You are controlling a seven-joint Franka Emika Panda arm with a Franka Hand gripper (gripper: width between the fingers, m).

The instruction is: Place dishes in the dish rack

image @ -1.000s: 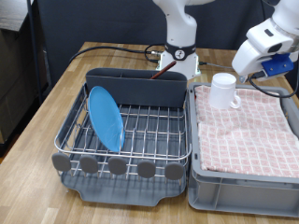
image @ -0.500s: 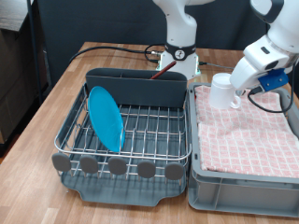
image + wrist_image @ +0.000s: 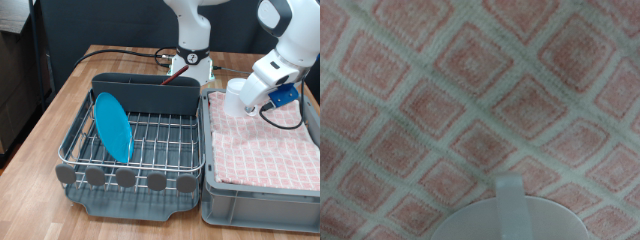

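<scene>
The light-blue plate (image 3: 113, 126) stands on edge in the left part of the silver wire dish rack (image 3: 160, 140). A reddish-brown spoon handle (image 3: 178, 79) sticks out of the rack's tall grey back compartment. The white mug (image 3: 236, 98) stands on the pink checked cloth in the grey crate, at its back left corner. My gripper (image 3: 250, 100) is low at the mug's right side; its fingers are hidden by the hand and the mug. In the wrist view the mug's white rim and handle (image 3: 506, 208) show close over the checked cloth, with no fingers in sight.
The grey crate (image 3: 262, 205) with the pink checked cloth (image 3: 265, 145) stands right of the rack. Round grey discs (image 3: 125, 178) line the rack's front. The robot base (image 3: 192, 62) and cables lie behind. The wooden table (image 3: 50, 125) ends at the left.
The arm has come down and moved to the exterior view's left, bringing the hand right up to the mug. The mug, plate and spoon have stayed put.
</scene>
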